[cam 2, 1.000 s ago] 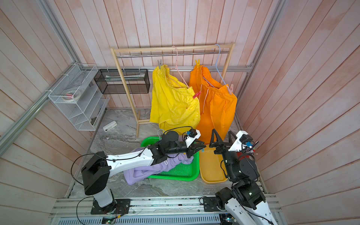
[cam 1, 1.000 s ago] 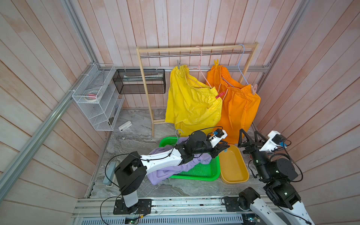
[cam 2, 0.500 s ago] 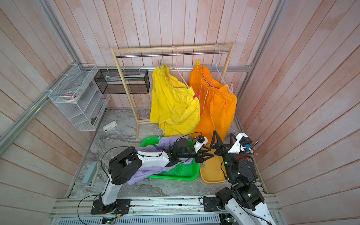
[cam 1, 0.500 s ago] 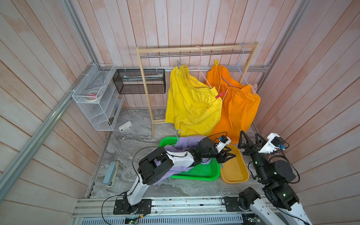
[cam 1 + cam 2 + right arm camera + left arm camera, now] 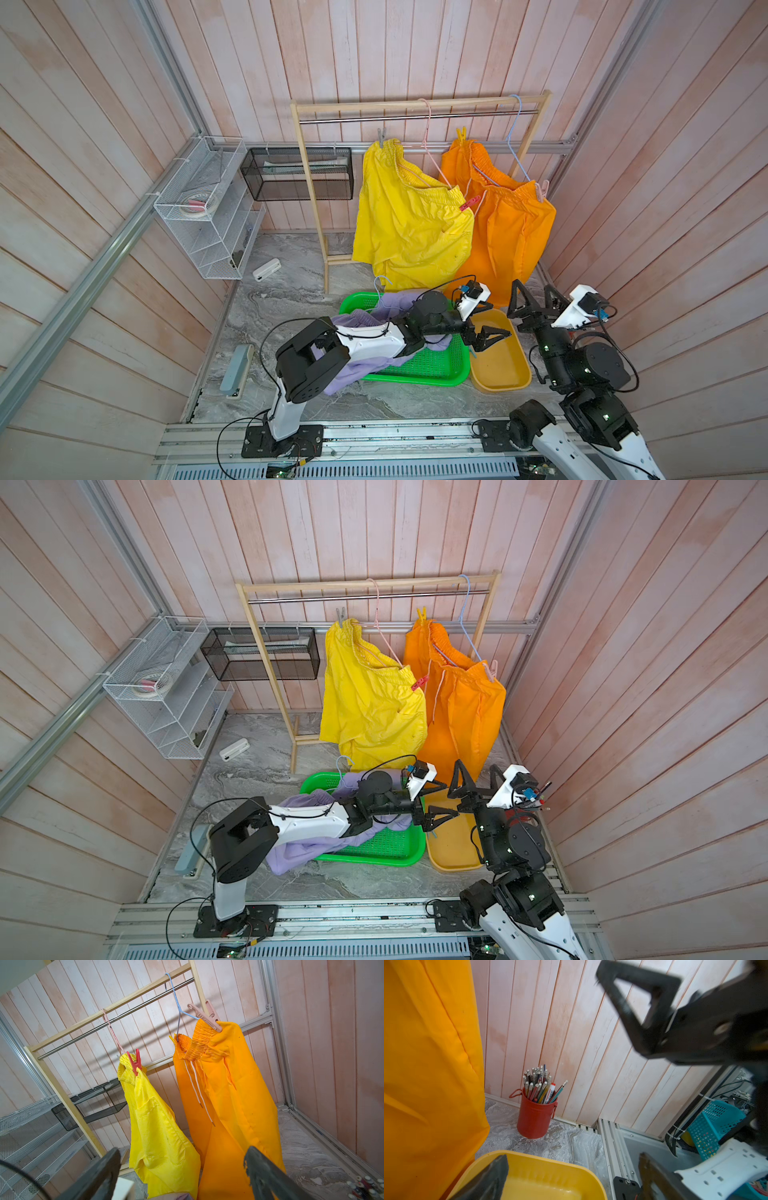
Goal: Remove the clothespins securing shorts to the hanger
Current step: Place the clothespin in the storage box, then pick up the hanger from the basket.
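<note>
By my reckoning no pair of three is done yet. The lilac fabric shorts [image 5: 360, 369] lie off the wooden clothes rail [image 5: 415, 106], heaped in the green mesh plastic tray [image 5: 419, 365] and spilling over its near edge. A yellow clothespin is still on them.

Five clips are yet to come off. The bright yellow shorts [image 5: 407, 232] hang on a pink wire hanger [image 5: 113, 1030], pinned by a grey clothespin [image 5: 381, 135] at the far end of the waistband and a red clothespin [image 5: 134, 1062] at the near end. The orange shorts [image 5: 511, 237] hang on a pale blue wire hanger [image 5: 173, 991], held by a yellow clothespin [image 5: 460, 134] and a pale pink clothespin [image 5: 204, 1016].

My left gripper [image 5: 500, 320] hangs over the yellow plastic tub [image 5: 498, 368], jaws spread wide with nothing between them. My right gripper [image 5: 532, 286] points up toward the orange shorts, jaws equally wide and empty.

Some things I cannot settle:
- My left arm covers much of the lilac shorts, so I cannot see how their clip sits.
- A small teal sliver [image 5: 471, 353] at the tub's rim beside the tray may be a freed clothespin, but it is too small to say.
- The left wrist view shows only a bare corner of the tub.
- The right wrist view cuts my fingers off at the frame edge and misses the grey clothespin.
</note>
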Tool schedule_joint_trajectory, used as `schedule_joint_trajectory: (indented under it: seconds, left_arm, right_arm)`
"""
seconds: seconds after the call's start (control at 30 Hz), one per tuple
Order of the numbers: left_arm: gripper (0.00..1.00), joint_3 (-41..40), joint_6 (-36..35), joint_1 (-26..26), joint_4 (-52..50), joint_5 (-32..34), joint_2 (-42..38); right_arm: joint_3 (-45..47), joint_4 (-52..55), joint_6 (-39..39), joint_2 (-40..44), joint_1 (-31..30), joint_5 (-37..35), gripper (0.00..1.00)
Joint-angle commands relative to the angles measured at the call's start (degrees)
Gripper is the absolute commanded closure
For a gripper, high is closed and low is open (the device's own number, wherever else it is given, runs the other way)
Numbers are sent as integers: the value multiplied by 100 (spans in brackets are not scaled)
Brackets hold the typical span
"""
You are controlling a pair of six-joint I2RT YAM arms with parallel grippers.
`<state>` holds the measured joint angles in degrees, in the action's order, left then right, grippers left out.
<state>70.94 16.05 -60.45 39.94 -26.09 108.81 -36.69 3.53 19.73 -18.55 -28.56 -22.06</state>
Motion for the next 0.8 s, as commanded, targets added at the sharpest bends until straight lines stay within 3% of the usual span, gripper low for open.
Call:
schedule_joint_trajectory:
  seconds: [0.0, 0.3, 0.47, 0.6, 0.77]
  left_arm:
    - [0, -348, -221, -11, -258, 385, -580]
    - [0, -599, -499, 29, -2567, 2639, -1885]
    - [0, -625, -78, 295, -3541, 3575, -2368]
    - [0, -779, 905, 1003, -4219, 3756, -2661]
    - [0, -1433, 1717, 1728, -4165, 3760, -3101]
  right_arm:
    - [56, 5, 111, -32, 17, 145, 5]
    - [161, -224, 251, -533, 21, 627, 5]
    - [288, -434, 302, -870, 17, 868, 5]
    - [413, -625, 289, -1102, 20, 1000, 5]
    - [469, -702, 229, -1394, 25, 1142, 5]
